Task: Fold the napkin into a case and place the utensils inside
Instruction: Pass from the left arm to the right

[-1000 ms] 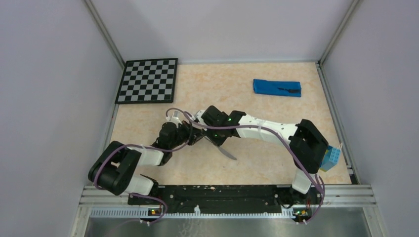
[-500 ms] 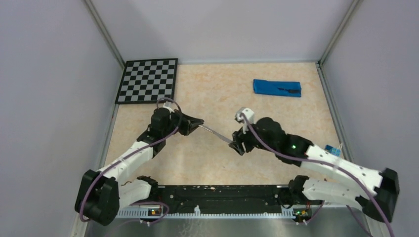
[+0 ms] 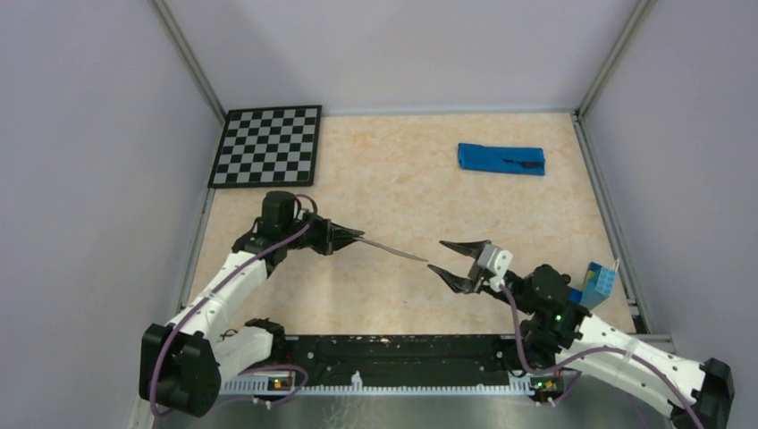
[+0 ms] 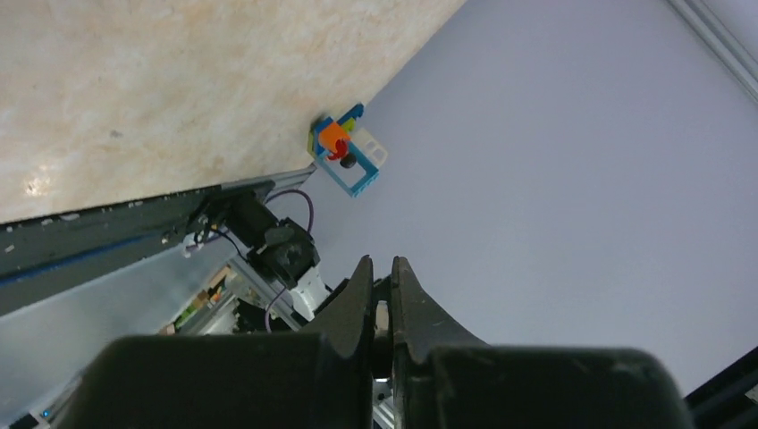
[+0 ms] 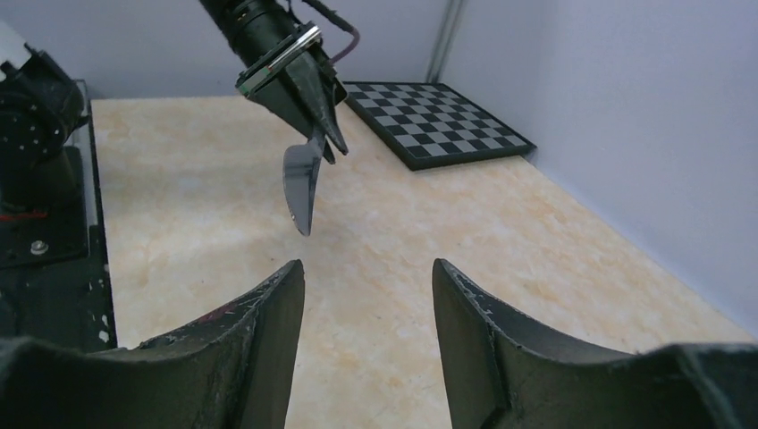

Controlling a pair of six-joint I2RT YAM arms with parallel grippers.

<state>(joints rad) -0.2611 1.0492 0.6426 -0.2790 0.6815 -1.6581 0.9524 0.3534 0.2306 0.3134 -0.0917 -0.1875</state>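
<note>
"Who has the knife (image 3: 393, 250) right now?"

"The left gripper (image 3: 356, 238). Its fingers are pinched narrow on the handle end. The blade sticks out in the air over the table (image 3: 402, 188), pointing at the right gripper (image 3: 435, 256)."

"And that one?"

"Its fingers are spread wide with nothing between them. The tips sit just short of the knife's tip and don't touch it."

"Wasn't it different a moment ago?"

"Yes. A second ago both arms were bunched together mid-table, crossed over the knife. Half a second ago the right gripper was at the blade's tip while the left had the other end. Since then the right one has let go and drawn back toward the near right corner. The left has shifted a little leftward with the knife."

"Where's the blue case (image 3: 501, 159)?"

"It's lying flat at the far right of the table, near the back wall and well apart from both grippers. It's in the same spot as before. There's a thin dark streak (image 3: 517, 163) on its right half, too small for me to make out."

"Any labels or writing?"

"None I can read from here. The checkerboard (image 3: 266, 146) in the far left corner is just black and white squares. The toy bricks (image 3: 597, 284) at the right edge are blue, with orange and green showing from the left wrist's side."
</note>
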